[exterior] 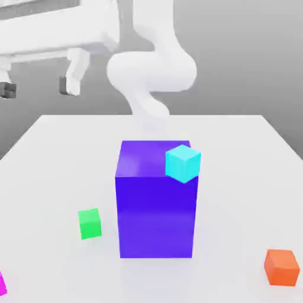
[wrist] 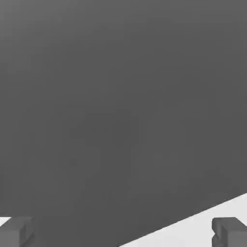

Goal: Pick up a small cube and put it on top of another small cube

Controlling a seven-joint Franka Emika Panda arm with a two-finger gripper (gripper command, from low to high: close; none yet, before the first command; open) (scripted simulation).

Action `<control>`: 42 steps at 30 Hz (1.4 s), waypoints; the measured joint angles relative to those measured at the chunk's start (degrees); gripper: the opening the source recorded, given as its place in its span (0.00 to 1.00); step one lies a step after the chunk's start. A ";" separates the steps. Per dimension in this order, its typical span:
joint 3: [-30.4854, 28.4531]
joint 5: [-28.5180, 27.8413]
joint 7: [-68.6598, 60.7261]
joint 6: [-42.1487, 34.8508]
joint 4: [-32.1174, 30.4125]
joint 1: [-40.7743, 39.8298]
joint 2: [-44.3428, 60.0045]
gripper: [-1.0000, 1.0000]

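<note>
White rounded arm (exterior: 152, 71), dark-tipped end effector (exterior: 39, 89)

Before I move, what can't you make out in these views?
- Magenta cube: mostly cut off by the exterior view's left edge.
- Table behind the block: hidden by the block in the exterior view.
- Cyan cube: its far sides face away in the exterior view, so they can't be seen there.

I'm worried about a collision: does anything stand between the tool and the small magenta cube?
Nothing visible stands between the tool and the magenta cube; the big blue-violet block sits near the exterior view's middle.
</note>
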 joint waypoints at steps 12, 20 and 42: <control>-4.27 5.89 1.96 5.51 2.92 -7.79 25.12 0.50; -3.12 10.52 1.13 12.70 5.75 -13.03 41.79 0.50; -4.09 9.42 5.51 9.84 -15.49 -8.49 17.31 0.00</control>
